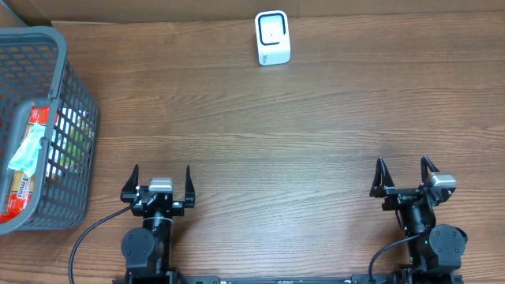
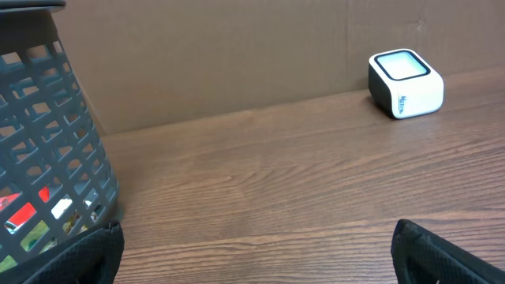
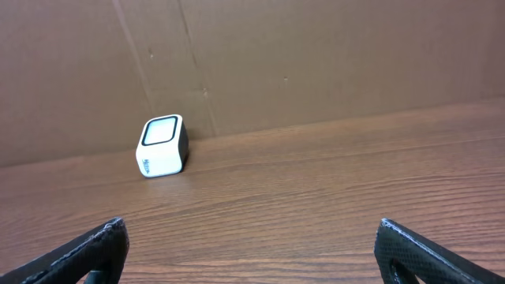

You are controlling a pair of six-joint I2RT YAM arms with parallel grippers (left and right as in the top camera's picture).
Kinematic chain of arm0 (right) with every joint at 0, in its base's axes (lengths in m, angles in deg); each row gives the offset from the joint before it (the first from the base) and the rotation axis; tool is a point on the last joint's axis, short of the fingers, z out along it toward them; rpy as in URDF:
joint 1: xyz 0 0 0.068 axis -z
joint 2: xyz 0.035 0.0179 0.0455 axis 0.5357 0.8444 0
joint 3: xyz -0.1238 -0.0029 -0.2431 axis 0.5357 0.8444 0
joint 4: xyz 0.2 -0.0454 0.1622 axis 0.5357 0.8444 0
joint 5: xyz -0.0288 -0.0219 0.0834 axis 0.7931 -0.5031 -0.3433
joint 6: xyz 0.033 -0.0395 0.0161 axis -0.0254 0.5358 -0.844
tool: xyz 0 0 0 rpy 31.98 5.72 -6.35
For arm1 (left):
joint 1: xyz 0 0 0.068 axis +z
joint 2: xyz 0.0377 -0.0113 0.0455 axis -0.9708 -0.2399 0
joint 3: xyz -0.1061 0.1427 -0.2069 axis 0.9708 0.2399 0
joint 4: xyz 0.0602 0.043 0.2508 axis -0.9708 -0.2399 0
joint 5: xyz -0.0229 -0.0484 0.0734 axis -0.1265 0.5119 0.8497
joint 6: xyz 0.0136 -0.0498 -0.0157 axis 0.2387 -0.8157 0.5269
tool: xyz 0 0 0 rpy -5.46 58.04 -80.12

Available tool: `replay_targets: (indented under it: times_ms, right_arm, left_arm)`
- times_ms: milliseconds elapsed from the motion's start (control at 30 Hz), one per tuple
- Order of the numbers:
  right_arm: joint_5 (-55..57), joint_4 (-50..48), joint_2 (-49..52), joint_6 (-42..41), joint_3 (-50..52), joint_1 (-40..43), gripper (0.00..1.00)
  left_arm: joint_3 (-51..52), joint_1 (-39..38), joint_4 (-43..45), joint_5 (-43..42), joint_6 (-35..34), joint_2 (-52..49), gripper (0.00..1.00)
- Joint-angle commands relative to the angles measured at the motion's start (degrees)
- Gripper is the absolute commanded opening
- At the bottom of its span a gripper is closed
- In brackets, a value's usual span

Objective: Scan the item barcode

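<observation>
one scanner (image 1: 273, 38), one basket (image 1: 79, 95)

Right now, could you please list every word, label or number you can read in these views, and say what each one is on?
No text here is clear enough to quote.
On the scanner: a small blue mark on its white side, too small to read.
On the packets in the basket: red and white print, too blurred to read.
Nothing else shows any lettering.
</observation>
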Motion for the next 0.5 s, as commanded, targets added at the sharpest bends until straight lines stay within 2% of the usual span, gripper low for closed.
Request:
replay_targets:
  times_ms: [0, 467]
  right_arm:
    - [0.1, -0.2, -0.7, 0.6, 0.6, 0.1, 1.00]
    - [-0.6, -0.3, -0.7, 0.6, 0.6, 0.1, 1.00]
  left_arm:
    - [0.2, 0.4, 0.0, -0.4, -0.2, 0.6, 0.99]
    - [0.2, 0.4, 0.0, -0.4, -0.2, 0.6, 1.00]
